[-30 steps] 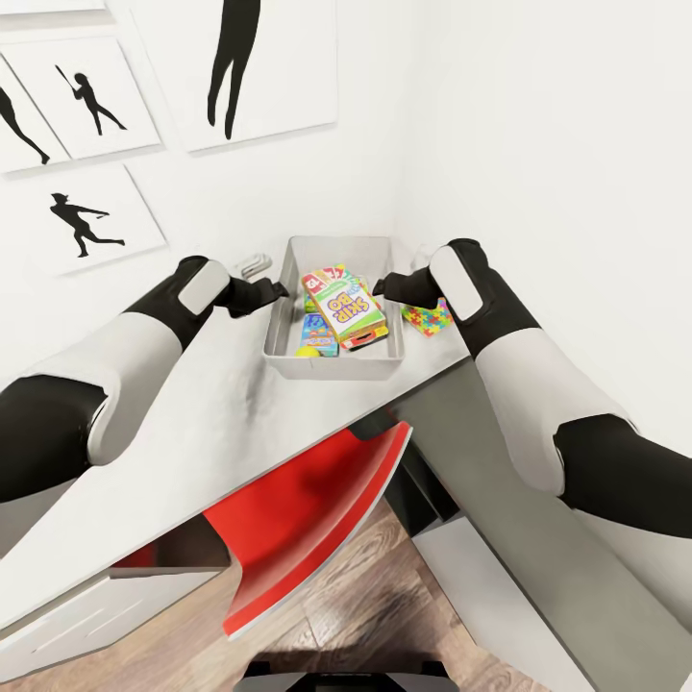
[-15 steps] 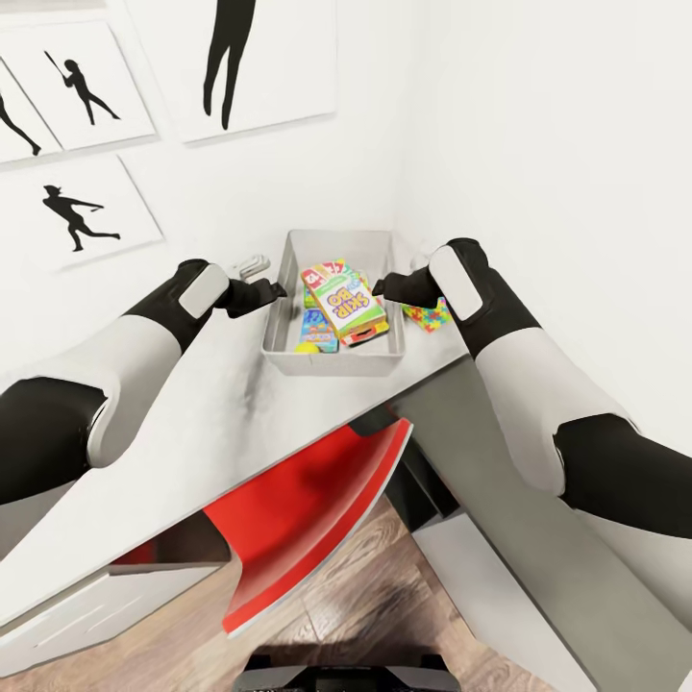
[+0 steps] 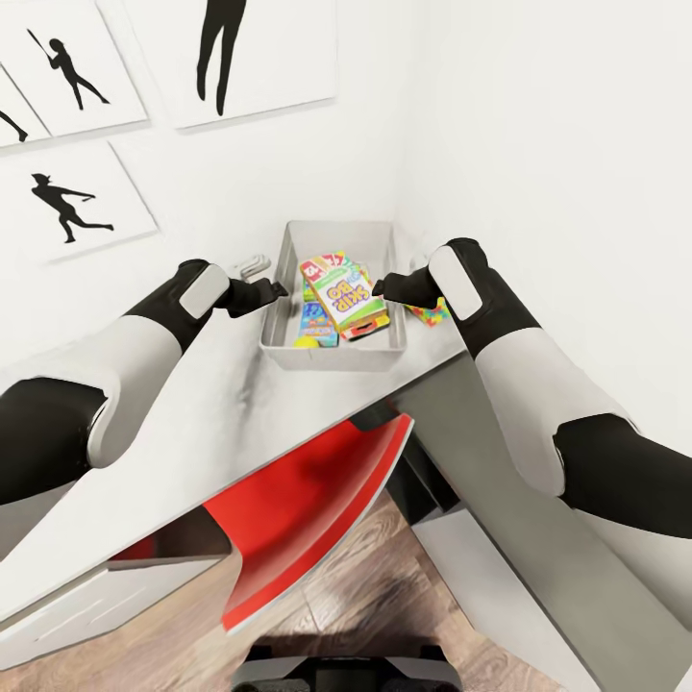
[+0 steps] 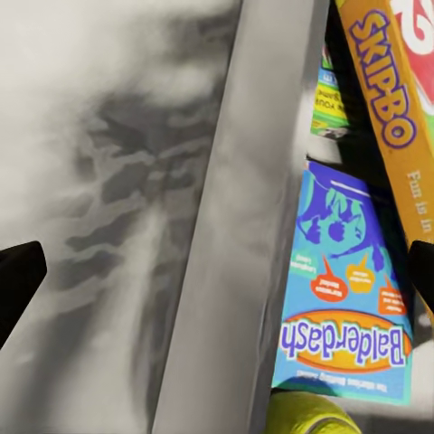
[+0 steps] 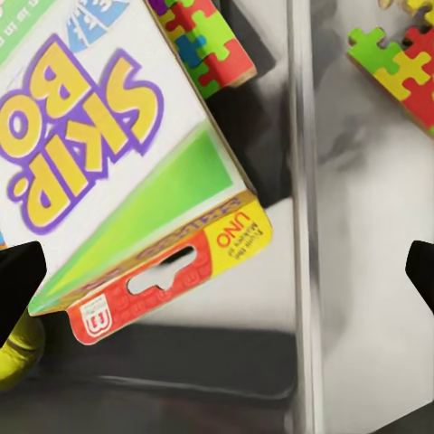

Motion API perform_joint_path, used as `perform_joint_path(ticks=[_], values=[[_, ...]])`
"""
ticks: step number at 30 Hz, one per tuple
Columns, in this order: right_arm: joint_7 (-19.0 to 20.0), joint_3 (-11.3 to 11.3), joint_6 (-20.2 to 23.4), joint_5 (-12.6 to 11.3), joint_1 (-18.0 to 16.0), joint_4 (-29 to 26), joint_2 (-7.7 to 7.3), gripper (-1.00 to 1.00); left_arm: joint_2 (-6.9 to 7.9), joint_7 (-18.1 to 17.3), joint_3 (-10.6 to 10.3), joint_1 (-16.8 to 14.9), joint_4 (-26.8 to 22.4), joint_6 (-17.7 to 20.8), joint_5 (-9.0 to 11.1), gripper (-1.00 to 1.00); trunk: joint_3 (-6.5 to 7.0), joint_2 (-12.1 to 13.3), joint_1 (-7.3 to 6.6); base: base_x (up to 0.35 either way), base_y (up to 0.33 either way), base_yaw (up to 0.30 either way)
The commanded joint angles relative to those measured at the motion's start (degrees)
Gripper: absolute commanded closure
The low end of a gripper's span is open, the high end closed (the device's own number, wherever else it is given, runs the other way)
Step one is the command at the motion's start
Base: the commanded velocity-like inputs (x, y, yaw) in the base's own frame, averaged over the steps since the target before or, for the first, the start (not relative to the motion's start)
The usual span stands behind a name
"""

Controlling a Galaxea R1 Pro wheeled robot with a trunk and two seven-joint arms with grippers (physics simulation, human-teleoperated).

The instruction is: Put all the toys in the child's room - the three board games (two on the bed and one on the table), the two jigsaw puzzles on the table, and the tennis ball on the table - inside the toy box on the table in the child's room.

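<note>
The grey toy box (image 3: 279, 317) stands on the table near the wall corner. Inside lie a Skip-Bo game (image 3: 344, 296), a blue Balderdash game (image 3: 315, 323), a green game box (image 5: 172, 271), a jigsaw puzzle (image 5: 203, 41) and the yellow tennis ball (image 3: 306, 341). A second colourful jigsaw puzzle (image 3: 430, 311) lies on the table just outside the box's right wall. My left gripper (image 3: 274, 288) is open over the box's left wall (image 4: 235, 226). My right gripper (image 3: 382, 284) is open over the right wall (image 5: 303, 181), empty.
The white table (image 3: 221, 423) runs along the wall, with a red chair (image 3: 317, 500) tucked under its front edge. A small white object (image 3: 252, 263) lies behind my left gripper. Framed silhouette pictures (image 3: 72, 197) hang above. Wooden floor shows below.
The whole picture has shifted up and to the left, so the camera moved. Both arms keep their pose and the toys in the box lie as before.
</note>
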Motion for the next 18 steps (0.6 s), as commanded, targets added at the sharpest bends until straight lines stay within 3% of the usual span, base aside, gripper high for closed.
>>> perform_joint_path(ticks=[1,18], values=[[-0.57,0.18,0.07,-0.6,-0.05,-0.04,-0.04,-1.0,-0.03,0.45,-0.26,-0.03,-0.09,0.17,0.59,-1.0,-0.18,-0.1,0.03,0.0,0.0,0.0],[-0.57,0.26,0.05,-0.6,-0.04,0.0,-0.03,-1.0,-0.32,0.36,-0.3,-0.02,-0.09,0.16,0.62,-1.0,-1.75,-0.1,0.03,0.0,0.0,0.0]])
